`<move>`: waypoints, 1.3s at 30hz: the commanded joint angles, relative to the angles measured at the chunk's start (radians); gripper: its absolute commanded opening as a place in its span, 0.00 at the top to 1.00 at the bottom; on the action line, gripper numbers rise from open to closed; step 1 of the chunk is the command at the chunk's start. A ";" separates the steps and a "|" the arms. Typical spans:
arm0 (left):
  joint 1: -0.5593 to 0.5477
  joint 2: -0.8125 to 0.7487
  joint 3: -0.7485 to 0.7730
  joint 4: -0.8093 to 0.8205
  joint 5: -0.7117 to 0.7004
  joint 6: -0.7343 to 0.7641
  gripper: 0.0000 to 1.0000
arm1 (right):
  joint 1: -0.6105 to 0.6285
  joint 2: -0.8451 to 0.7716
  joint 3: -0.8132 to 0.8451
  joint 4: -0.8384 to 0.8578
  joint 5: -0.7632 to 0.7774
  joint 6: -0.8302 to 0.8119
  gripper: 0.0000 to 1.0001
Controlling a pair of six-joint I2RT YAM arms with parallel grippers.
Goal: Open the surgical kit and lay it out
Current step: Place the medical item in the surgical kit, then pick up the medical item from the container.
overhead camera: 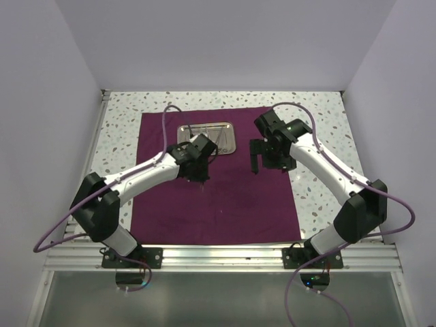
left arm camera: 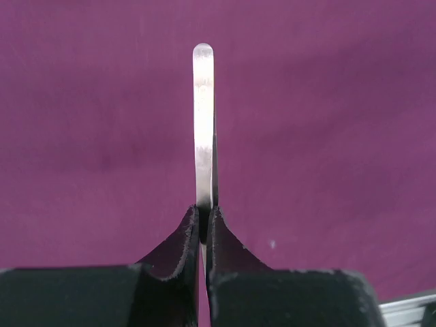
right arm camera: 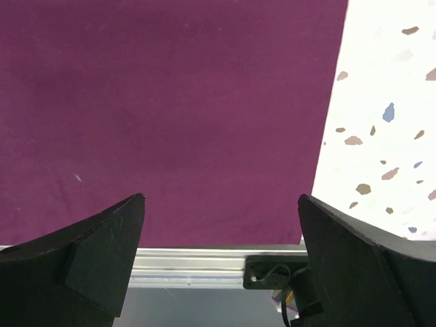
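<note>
The cloth [overhead camera: 218, 204] lies open on the worktop [overhead camera: 320, 122], with the tray [overhead camera: 234, 138] at its far middle. My left tool [left arm camera: 205, 212] pinches the tweezers [left arm camera: 203, 122] just nearside of the tray (the laying-out step, I judge). Next I should lower them flat and let go. My right tool [right arm camera: 221, 197] gapes empty, right of the tray.

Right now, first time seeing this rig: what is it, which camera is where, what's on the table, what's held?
A left arm and a right arm, both robotic, are bolted at the near edge of the table. The wide picture looks down from above and behind them; the other two come from a camera on each wrist. A maroon cloth lies spread flat, with a steel tray at its far side. The left gripper is shut on a thin silver instrument, likely tweezers. The right gripper is open and holds nothing.
</note>
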 commanded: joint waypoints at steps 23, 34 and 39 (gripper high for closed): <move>0.026 0.204 0.425 -0.254 -0.105 0.077 0.46 | -0.071 -0.268 -0.245 0.020 0.063 -0.026 0.02; 0.253 0.531 0.749 -0.153 -0.087 0.279 0.63 | -0.074 -0.348 -0.247 -0.042 0.066 0.046 0.02; 0.293 0.675 0.887 -0.157 -0.082 0.297 0.64 | -0.074 -0.374 -0.242 -0.074 0.090 0.067 0.02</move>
